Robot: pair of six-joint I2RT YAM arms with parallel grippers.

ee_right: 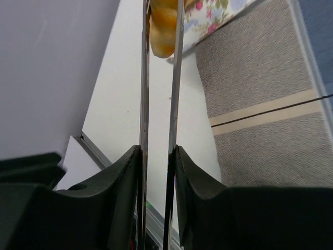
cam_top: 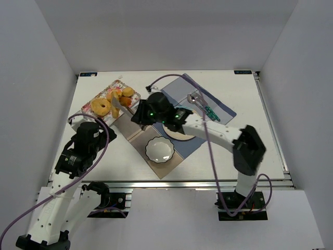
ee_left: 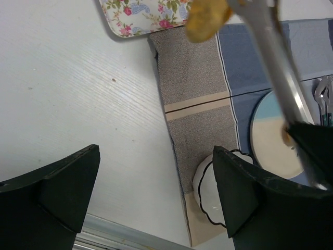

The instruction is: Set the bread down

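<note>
My right gripper [cam_top: 139, 115] [ee_right: 158, 156] is shut on a pair of metal tongs [ee_right: 177, 78] [ee_left: 276, 62]. At their tips the tongs pinch a golden-brown piece of bread [ee_right: 162, 28] [ee_left: 207, 18] [cam_top: 115, 111], held at the near edge of the floral tray [cam_top: 120, 82] [ee_left: 140, 18]. A small round bun [cam_top: 128, 92] lies on that tray beside a ring doughnut [cam_top: 101, 107]. The round plate [cam_top: 182, 136] [ee_left: 270, 143] sits on the blue placemat, partly hidden under the right arm. My left gripper [cam_top: 96, 136] [ee_left: 156, 192] hangs open and empty over the bare table on the left.
A white scalloped bowl [cam_top: 159, 150] [ee_left: 208, 177] rests on the grey-brown placemat [ee_left: 195, 83] in front of the plate. Cutlery [cam_top: 195, 98] and a green-handled tool [cam_top: 210, 112] lie on the blue mat at the right. The table's front rail [ee_left: 104, 229] is close below the left gripper.
</note>
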